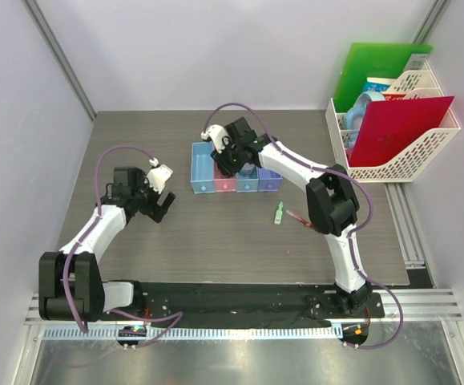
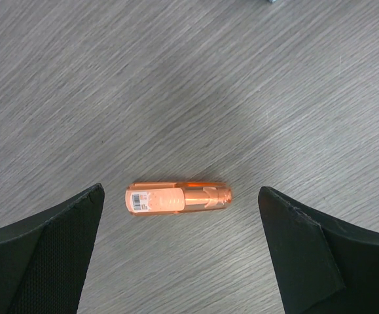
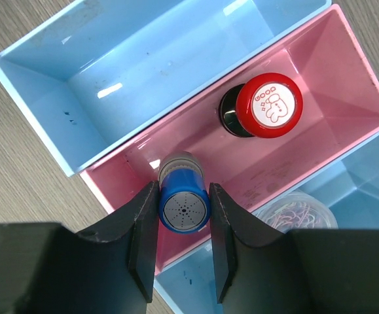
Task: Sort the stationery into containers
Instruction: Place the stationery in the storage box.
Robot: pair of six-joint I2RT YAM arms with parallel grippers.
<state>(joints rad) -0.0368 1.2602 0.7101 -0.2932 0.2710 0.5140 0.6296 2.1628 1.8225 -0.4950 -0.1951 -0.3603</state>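
Grips the tiny blue piece [image 3: 184, 210] in the closed right pincer [image 3: 184, 190], low over the pink bin [image 3: 333, 72] beside the red-black round cap [image 3: 266, 108]. Straddles the orange piece [image 2: 176, 199] on the bench [image 2: 176, 78] with the left pincer [image 2: 179, 193] spread wide, touching nothing. Risks catching the bin wall if released off-centre, and rolling the orange piece away if closed unevenly.
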